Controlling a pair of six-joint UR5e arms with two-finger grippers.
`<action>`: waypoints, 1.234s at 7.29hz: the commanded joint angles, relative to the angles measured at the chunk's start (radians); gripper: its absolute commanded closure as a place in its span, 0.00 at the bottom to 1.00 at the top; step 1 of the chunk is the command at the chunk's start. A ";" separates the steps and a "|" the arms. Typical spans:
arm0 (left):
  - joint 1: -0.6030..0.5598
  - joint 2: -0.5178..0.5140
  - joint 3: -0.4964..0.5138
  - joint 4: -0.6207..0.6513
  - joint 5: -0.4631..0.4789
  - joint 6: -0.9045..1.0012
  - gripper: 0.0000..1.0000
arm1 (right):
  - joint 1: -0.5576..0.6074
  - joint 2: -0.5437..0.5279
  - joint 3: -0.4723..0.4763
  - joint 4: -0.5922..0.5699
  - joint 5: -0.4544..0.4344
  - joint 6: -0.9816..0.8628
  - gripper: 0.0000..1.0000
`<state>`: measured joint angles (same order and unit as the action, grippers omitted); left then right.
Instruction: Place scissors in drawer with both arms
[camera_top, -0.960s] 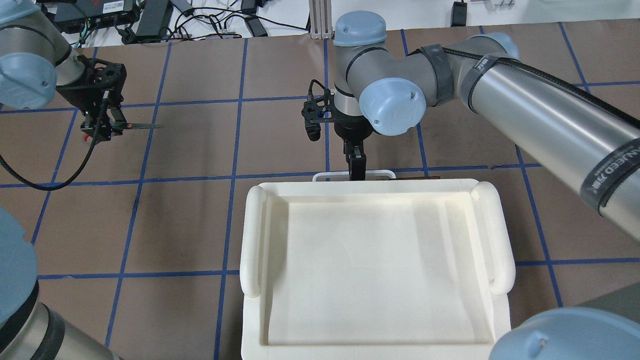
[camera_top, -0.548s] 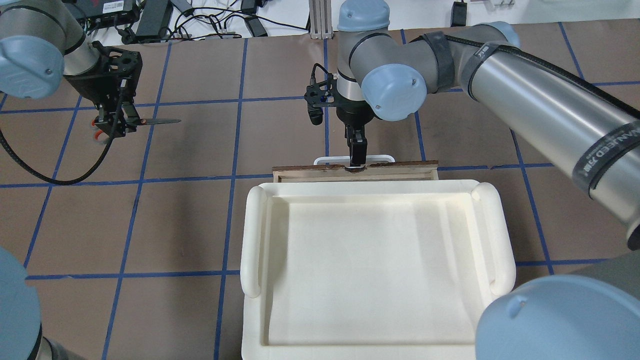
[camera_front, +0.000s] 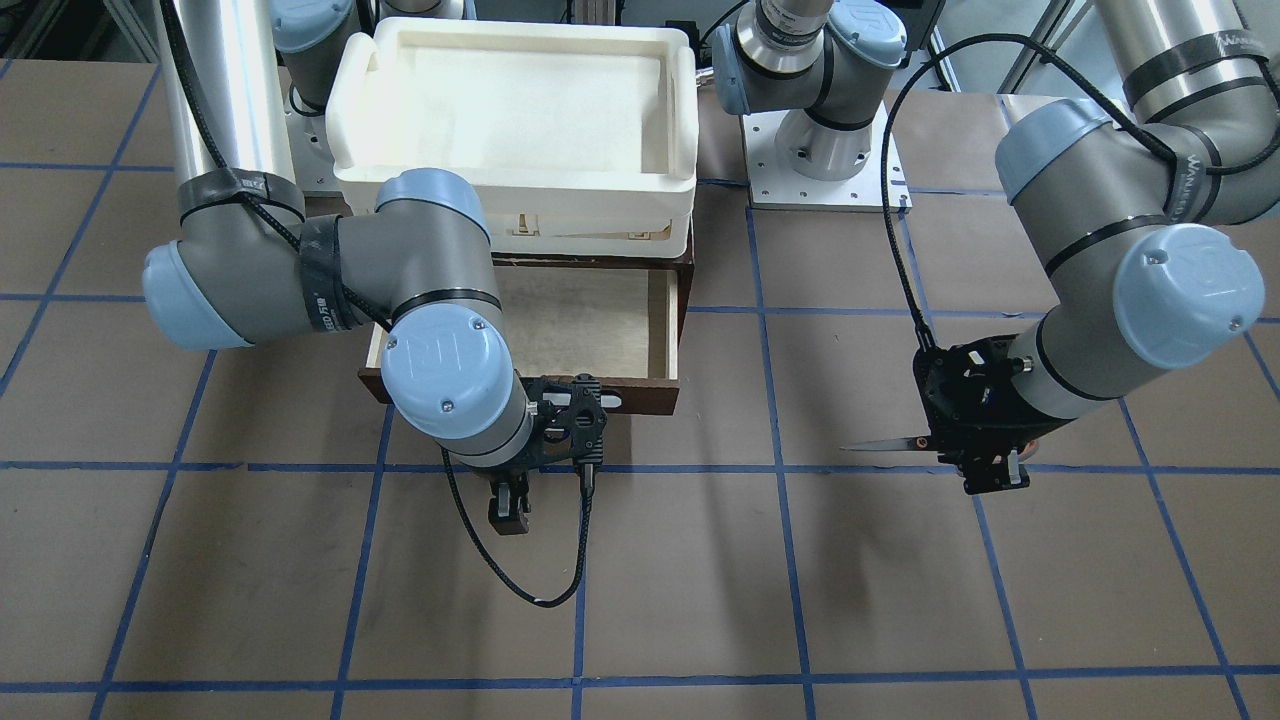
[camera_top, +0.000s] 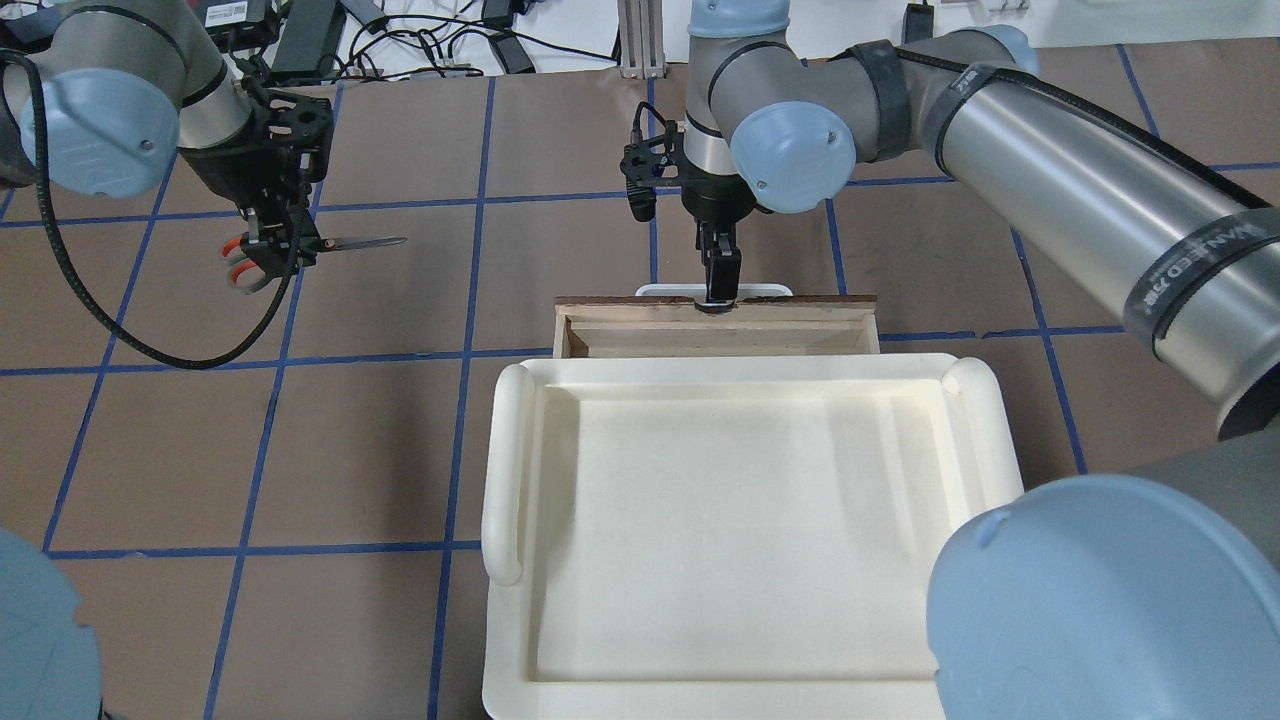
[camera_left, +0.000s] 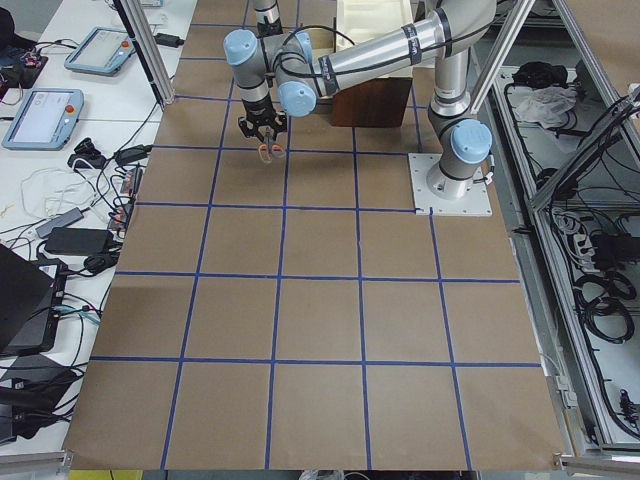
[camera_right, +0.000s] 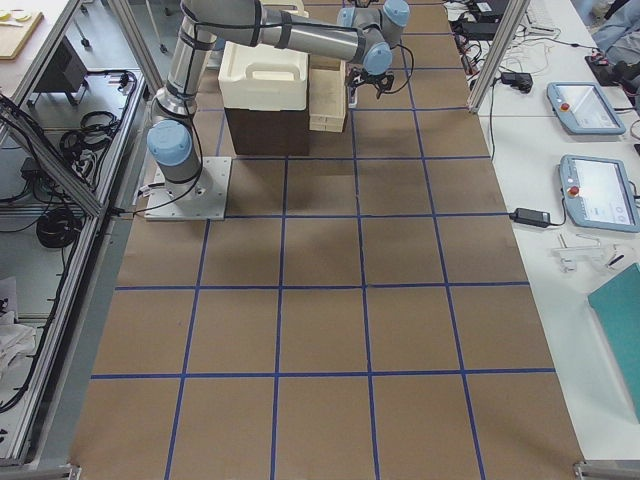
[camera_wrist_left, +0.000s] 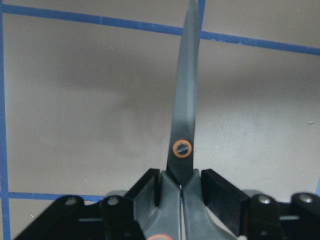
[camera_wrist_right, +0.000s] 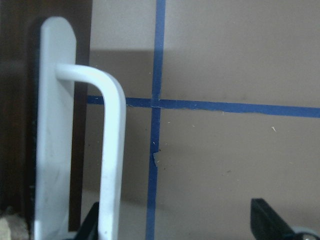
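The scissors (camera_top: 355, 242) hang above the table at the far left, blades level and pointing toward the drawer. My left gripper (camera_top: 280, 250) is shut on them near the pivot. This shows in the left wrist view (camera_wrist_left: 184, 115) and the front view (camera_front: 885, 445). The dark-brown drawer (camera_top: 715, 325) is partly pulled out from under the white tray-box, and its pale inside (camera_front: 590, 320) is bare. My right gripper (camera_top: 718, 288) is at the white handle (camera_top: 765, 291). In the right wrist view the handle (camera_wrist_right: 112, 150) stands between wide-apart fingers, beside one of them.
The cream-white tray-box (camera_top: 505, 470) sits on top of the cabinet and covers the rear of the drawer. Cables and power bricks (camera_top: 300, 30) lie past the table's far edge. The arm base plate (camera_front: 825, 150) stands beside the cabinet.
The drawer has slid out from under the tray-box as my right gripper moved away from the cabinet with the handle. My left gripper has carried the scissors to the right, toward the drawer.
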<state>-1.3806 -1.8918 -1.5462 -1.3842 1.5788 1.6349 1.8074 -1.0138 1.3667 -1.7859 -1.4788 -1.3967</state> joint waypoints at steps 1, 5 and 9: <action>-0.005 -0.009 -0.002 0.001 -0.008 -0.004 1.00 | -0.005 0.038 -0.032 -0.035 0.000 -0.022 0.00; -0.070 0.010 0.000 0.002 -0.002 -0.006 1.00 | -0.005 0.047 -0.052 -0.064 -0.001 -0.034 0.00; -0.133 0.028 0.000 0.002 0.001 -0.006 1.00 | -0.005 0.064 -0.067 -0.066 -0.001 -0.034 0.00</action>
<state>-1.5056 -1.8663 -1.5463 -1.3815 1.5778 1.6291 1.8024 -0.9600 1.3057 -1.8502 -1.4804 -1.4311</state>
